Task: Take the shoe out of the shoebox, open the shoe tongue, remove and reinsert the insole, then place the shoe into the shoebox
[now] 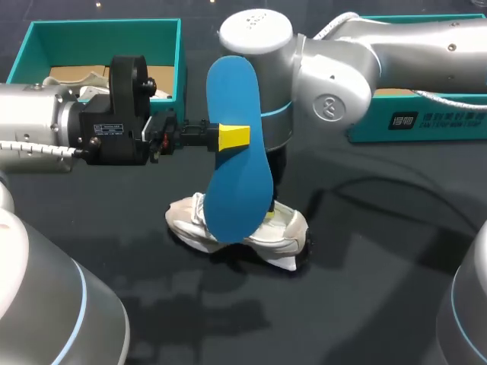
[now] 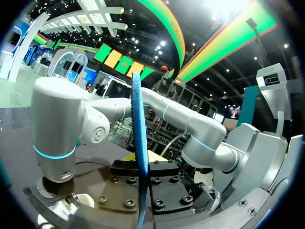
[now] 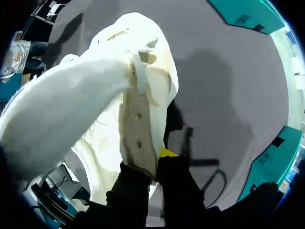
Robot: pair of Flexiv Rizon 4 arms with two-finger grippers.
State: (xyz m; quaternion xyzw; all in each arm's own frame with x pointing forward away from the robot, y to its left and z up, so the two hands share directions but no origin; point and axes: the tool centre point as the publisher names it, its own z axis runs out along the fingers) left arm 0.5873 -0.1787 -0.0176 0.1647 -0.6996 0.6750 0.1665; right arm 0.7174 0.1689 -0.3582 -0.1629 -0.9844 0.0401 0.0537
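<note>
Inspection finding: the insole [image 1: 237, 152] is out of the shoe [image 1: 289, 232] and is held upright directly above it. It is pinched across its middle by the left gripper [image 1: 228, 137], whose fingers are closed on its two faces. In the left wrist view it is seen edge-on between them. This hold is judged to keep the broader end pointing down toward the shoe's opening, ready for reinsertion.

The shoe is set on the counter [image 1: 365, 289], well apart from the shoebox [image 1: 99, 30] at the far left. The right gripper [image 3: 155, 168] is closed on the edge of the shoe's upper, and is turning and shifting the shoe. Removal is judged complete, and reinsertion is not yet done.
</note>
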